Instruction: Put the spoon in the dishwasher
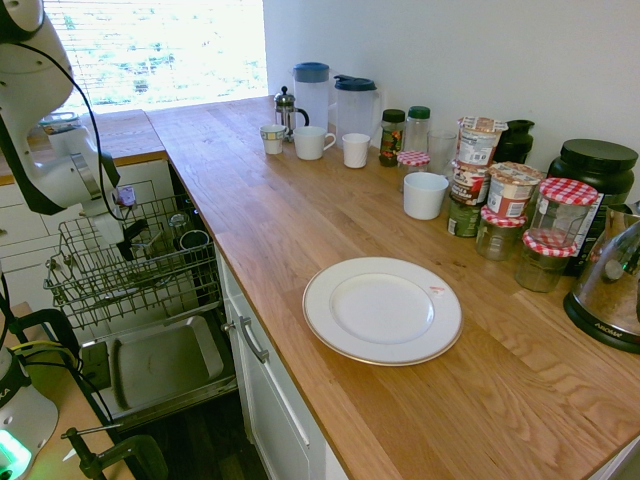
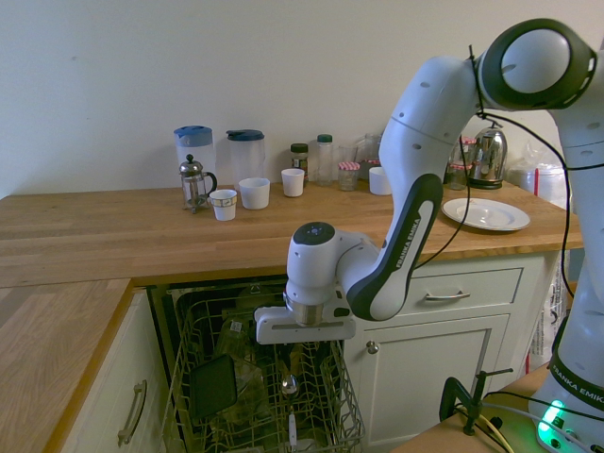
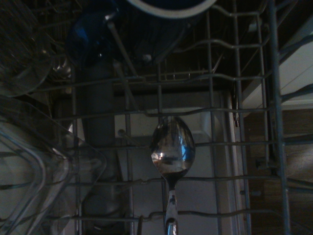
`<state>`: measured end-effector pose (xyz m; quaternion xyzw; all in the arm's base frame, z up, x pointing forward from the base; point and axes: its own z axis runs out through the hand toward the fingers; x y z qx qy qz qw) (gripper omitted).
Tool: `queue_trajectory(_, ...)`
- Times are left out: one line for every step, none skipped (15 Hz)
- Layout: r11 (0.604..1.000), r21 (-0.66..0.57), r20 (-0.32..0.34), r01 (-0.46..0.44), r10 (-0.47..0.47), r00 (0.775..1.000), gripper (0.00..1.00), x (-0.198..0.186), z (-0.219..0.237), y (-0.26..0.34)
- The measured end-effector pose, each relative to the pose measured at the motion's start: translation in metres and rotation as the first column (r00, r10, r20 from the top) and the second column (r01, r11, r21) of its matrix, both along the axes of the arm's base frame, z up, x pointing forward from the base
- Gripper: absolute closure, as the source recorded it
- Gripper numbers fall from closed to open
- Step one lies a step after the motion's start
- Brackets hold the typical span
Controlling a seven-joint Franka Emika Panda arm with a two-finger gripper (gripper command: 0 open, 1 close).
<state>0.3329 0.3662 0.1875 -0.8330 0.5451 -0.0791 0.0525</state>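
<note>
Steel spoon (image 3: 172, 147): hangs bowl-down from the gripper (image 2: 287, 363) over the pulled-out rack (image 2: 342, 401); its shiny bowl shows just below the fingers in the second exterior view (image 2: 289, 383) and fills the middle of the wrist view, grey wires behind it.
Gripper: fingers closed on the spoon's handle, pointing straight down into the rack.
Arm (image 2: 415, 189): white, bent down from above the worktop edge, wrist low over the dishwasher (image 1: 160, 365).
Dishwasher: door dropped flat, steel lining up; grey wire rack drawn out over it.
Rack load: a dark mug (image 1: 193, 240), clear glassware (image 3: 29, 161) and a dark blue item (image 3: 93, 39) beneath a white-rimmed cup (image 3: 171, 6).
Worktop (image 1: 300, 220): oak, bearing a white plate (image 1: 382, 310) near its front edge, well apart from the rack.
Back wall: two blue-lidded jugs (image 1: 312, 90), a cafetière (image 1: 287, 108), white cups (image 1: 425, 194), jars with checked lids (image 1: 562, 212) and a steel kettle (image 1: 615, 285).
Cupboards (image 2: 444, 349): white, metal handles, beside the dishwasher.
</note>
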Motion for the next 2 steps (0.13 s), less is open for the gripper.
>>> queue_trajectory(1.000,-0.007,0.012,0.005,-0.005,1.000,0.00,-0.008,0.015,0.001)
queue_trajectory(1.000,-0.014,0.025,0.013,-0.013,1.000,0.00,-0.017,0.032,0.003)
